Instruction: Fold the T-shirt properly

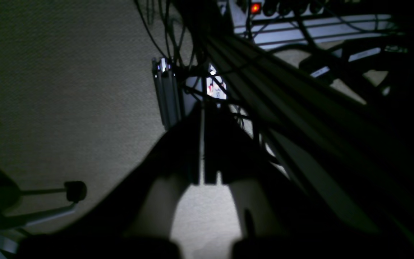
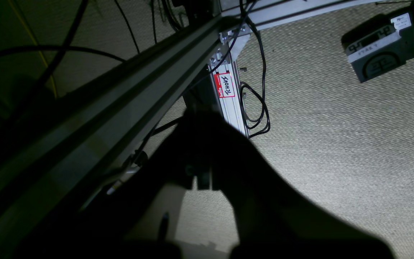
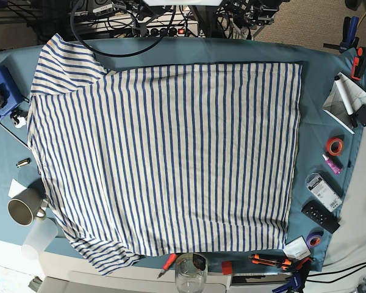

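Note:
The T-shirt (image 3: 165, 159), cream-white with narrow blue stripes, lies spread flat over most of the teal table cloth (image 3: 320, 104). One sleeve (image 3: 64, 61) points to the far left corner. The other sleeve (image 3: 104, 256) hangs near the front left edge. Parts of both arms show at the far edge of the base view. In the left wrist view my left gripper (image 1: 202, 122) is a dark silhouette with its fingers pressed together and nothing between them, facing carpeted floor. My right gripper (image 2: 201, 144) looks the same in the right wrist view, shut and empty. The shirt does not appear in either wrist view.
Around the shirt stand a mug (image 3: 21, 210), a clear glass (image 3: 191, 271), a blue device (image 3: 0, 91), a red tape roll (image 3: 335, 145), a remote (image 3: 320, 217) and hand tools (image 3: 271, 261). An aluminium frame rail (image 2: 102, 108) and cables (image 2: 257, 100) run beside the grippers.

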Available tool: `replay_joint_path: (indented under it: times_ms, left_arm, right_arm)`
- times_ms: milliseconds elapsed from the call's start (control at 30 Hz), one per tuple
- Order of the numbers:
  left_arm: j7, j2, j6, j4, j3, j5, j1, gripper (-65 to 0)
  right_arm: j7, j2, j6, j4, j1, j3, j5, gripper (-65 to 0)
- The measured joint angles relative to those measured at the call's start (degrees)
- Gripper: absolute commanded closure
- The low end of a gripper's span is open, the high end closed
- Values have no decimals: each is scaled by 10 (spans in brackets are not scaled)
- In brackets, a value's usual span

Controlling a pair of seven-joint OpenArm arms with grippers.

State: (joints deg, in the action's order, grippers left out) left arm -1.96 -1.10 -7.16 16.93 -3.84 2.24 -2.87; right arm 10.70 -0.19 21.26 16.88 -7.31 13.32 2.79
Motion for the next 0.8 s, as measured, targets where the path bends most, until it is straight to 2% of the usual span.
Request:
replay_joint_path:
  times_ms: [400, 600, 633, 800]
  left_arm:
    - [-3, 0, 0, 0, 0, 0, -1, 0]
    - [-51, -3, 0, 0, 0, 0, -1, 0]
    - [-54, -5, -1, 0, 0, 0, -2, 0]
    - [-62, -25, -2, 15, 0, 4, -12, 0]
  right_arm:
    - [0, 0, 0, 1, 0, 0, 0, 0]
    - [28, 17, 7, 1, 0, 0, 0, 0]
    - [28, 24, 13, 1, 0, 0, -1, 0]
    - [29, 59, 85, 1, -7, 0, -4, 0]
